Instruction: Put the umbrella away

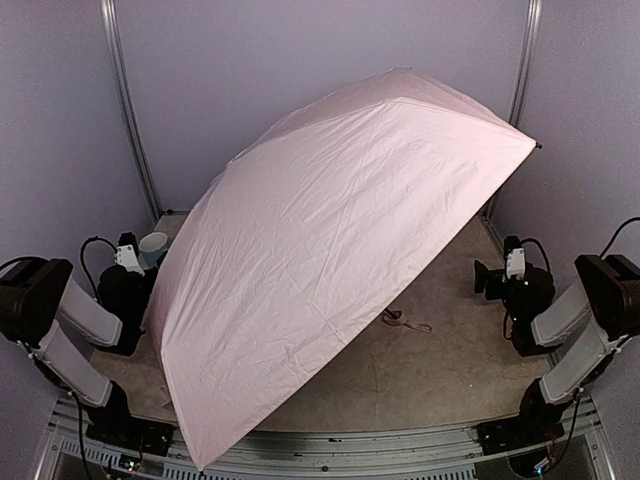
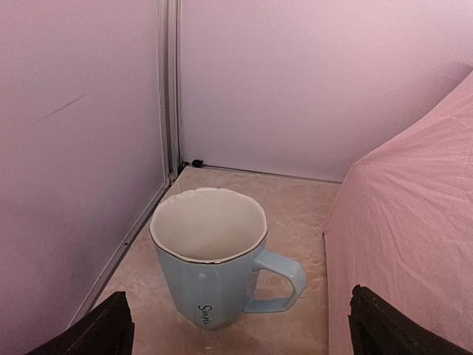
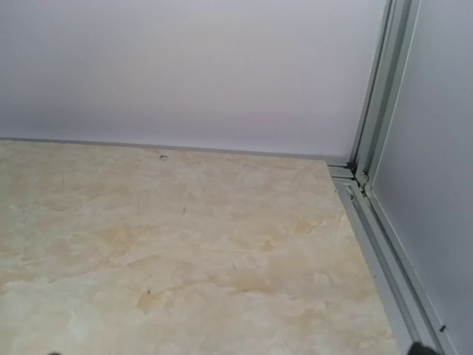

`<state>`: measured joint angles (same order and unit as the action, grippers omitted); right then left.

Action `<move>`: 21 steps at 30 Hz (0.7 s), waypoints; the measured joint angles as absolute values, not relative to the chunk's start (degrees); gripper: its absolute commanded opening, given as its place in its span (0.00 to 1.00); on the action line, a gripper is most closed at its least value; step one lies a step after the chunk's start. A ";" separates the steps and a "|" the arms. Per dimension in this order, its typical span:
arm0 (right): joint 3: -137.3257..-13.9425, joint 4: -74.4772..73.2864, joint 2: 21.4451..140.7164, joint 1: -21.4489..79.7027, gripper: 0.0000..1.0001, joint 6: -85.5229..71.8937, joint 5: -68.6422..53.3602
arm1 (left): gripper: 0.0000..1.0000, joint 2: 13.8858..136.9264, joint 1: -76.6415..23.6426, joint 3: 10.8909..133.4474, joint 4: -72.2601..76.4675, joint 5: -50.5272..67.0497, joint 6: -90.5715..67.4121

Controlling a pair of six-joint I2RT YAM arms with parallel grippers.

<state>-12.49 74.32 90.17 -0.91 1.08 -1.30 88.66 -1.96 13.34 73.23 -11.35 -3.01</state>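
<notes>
The left end effector (image 1: 133, 252) and the right end effector (image 1: 484, 280) are hanging wide open, gripping nothing. Between them the opened umbrella (image 1: 330, 260) is lying tilted across the surface (image 1: 450, 360). A blue mug (image 2: 207, 266) is standing just beside its far-left edge.

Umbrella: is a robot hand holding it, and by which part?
Nothing is held. The left gripper is open, facing a blue mug; the right gripper is open too. The umbrella sits free.
</notes>
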 measured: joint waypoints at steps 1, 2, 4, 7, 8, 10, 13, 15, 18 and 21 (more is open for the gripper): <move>-12.49 74.32 90.17 -0.91 1.00 1.08 -1.30 | 0.99 88.66 -1.96 13.34 73.23 -11.35 -3.01; -12.49 74.32 90.17 -0.91 1.00 1.08 -1.30 | 0.99 88.66 -1.96 13.34 73.23 -11.35 -3.01; -12.49 74.32 90.17 -0.91 1.00 1.08 -1.32 | 0.99 88.66 -1.96 13.34 73.23 -11.35 -3.01; -12.73 73.84 90.17 -0.91 1.00 1.50 -2.66 | 0.99 88.66 -1.96 13.34 73.23 -11.27 -3.01; -13.15 73.12 90.08 -0.91 1.00 1.67 -3.11 | 0.99 88.66 -1.85 13.34 73.21 -10.70 -2.96; -14.74 69.38 88.97 -0.91 1.00 2.11 -4.51 | 0.99 88.07 -1.76 13.78 71.44 -9.78 -2.96; -20.67 58.85 85.25 -0.91 0.93 3.20 -9.17 | 0.99 84.86 -1.52 16.69 64.36 -11.33 -3.95; -26.41 51.51 83.15 -0.73 0.90 3.14 -14.70 | 0.99 81.69 -0.95 19.92 59.05 -14.41 -5.43; -33.78 44.16 81.91 2.17 0.93 2.94 -22.48 | 0.98 74.91 -0.56 22.70 53.89 -19.03 -7.03; -39.97 37.23 83.59 11.14 0.95 4.75 -28.62 | 0.97 67.18 -1.19 24.62 49.54 -22.81 -7.75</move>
